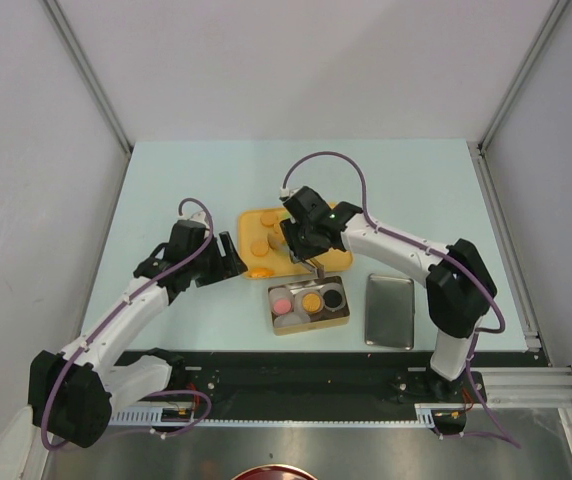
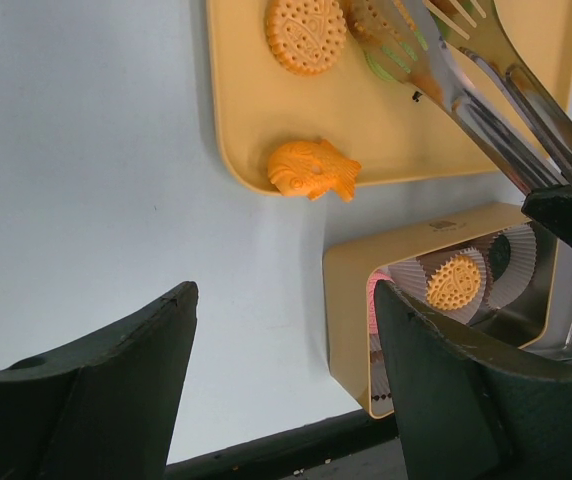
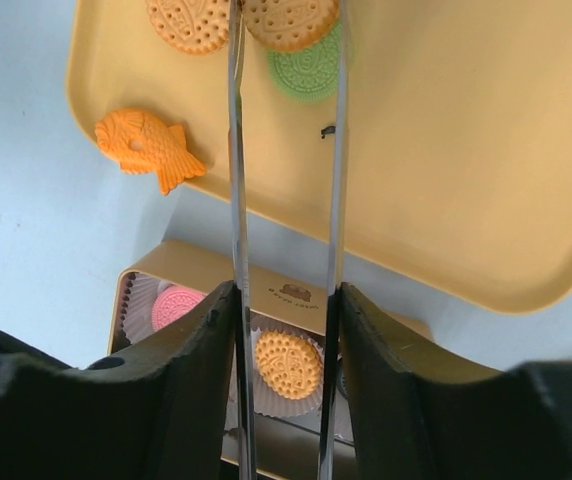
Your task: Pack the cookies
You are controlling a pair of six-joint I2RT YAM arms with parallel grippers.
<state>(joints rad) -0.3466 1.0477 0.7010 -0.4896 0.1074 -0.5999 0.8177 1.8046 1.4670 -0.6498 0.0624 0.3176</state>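
My right gripper [image 3: 286,296] is shut on a pair of metal tongs [image 3: 235,200]. Their tips reach over the yellow tray [image 3: 466,150] and flank an orange cookie [image 3: 289,20] that lies partly over a green cookie [image 3: 306,72]. Another round orange cookie [image 3: 188,22] and a fish-shaped orange one [image 3: 146,148] lie on the tray too. The gold tin [image 1: 310,322] holds a pink cookie [image 1: 280,301], an orange cookie [image 1: 311,300] and a black cookie [image 1: 336,298] in paper cups. My left gripper [image 2: 284,292] is open over bare table, just left of the tin [image 2: 351,300].
The tin's lid [image 1: 390,310] lies flat to the right of the tin. The tray [image 1: 249,222] sits behind the tin, with both arms converging on it. A black strip runs along the table's near edge [image 1: 296,370].
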